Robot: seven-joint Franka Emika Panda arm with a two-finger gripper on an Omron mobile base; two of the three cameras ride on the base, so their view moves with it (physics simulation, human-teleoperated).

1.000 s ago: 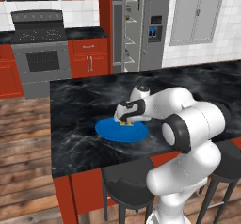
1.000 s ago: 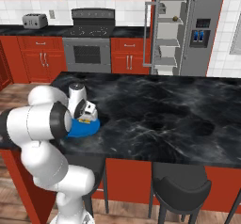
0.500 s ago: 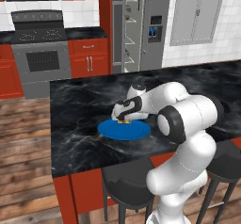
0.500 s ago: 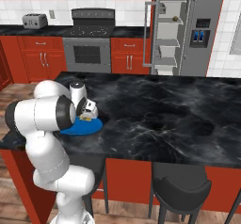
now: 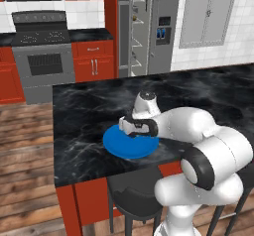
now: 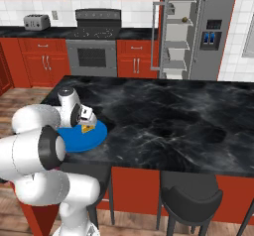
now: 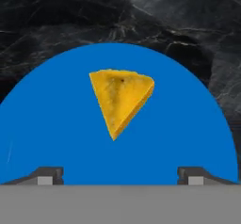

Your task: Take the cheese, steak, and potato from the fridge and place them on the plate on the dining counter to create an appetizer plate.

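one of three foods is down: the yellow-orange cheese wedge lies flat on the round bright blue plate, roughly centred in the hand view, nothing else on it. two-finger gripper hangs just above, fingers spread wide and released, cheese clear of both tips.

risks, my read: lifting away at a slant could clip the wedge with a fingertip and shove it toward the rim; plate sits near the front edge of the black white-veined marble dining counter, so a nudge to the plate itself could push it toward the drop. going straight up looks safest.

left to right around it: grey stove with oven on the far wall, red cabinets beside it, then the tall grey fridge with a door open, shelves showing. a small round brown thing, likely the potato, sits on an upper shelf; steak not made out. dark stools are tucked under the counter. counter top between plate and fridge side is bare, but the island itself lies between base and fridge.
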